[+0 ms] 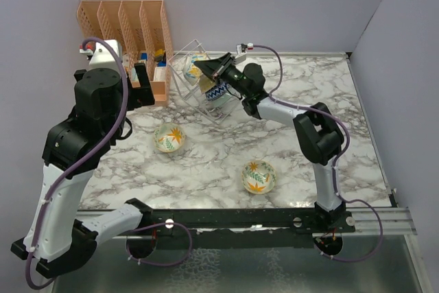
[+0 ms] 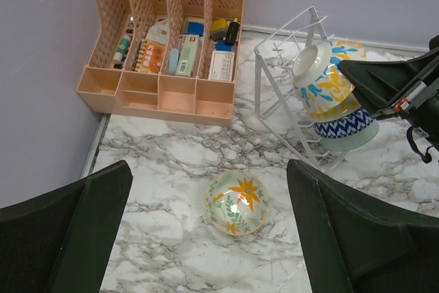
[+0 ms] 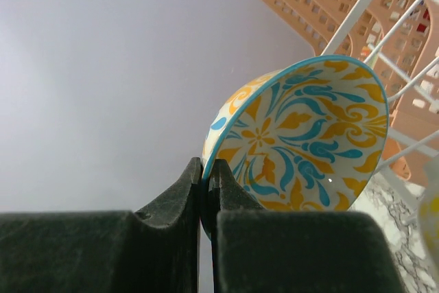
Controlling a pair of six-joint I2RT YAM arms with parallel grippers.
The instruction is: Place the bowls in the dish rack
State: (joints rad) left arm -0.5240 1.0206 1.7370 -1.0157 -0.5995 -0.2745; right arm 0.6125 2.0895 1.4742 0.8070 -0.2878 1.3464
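right gripper clamped on rim of yellow-blue bowl | I hold it on edge to fit a V slot of dish rack, far left, above zigzag bowl | left gripper spread apart over leaf bowl on bench, probably next

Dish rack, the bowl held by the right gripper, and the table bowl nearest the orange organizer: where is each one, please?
dish rack [image 3: 357, 6]: right wrist view, on its thick white wire.
held bowl [image 3: 309, 135]: right wrist view, on its patterned inside.
table bowl [image 2: 245, 193]: left wrist view, on its orange star.
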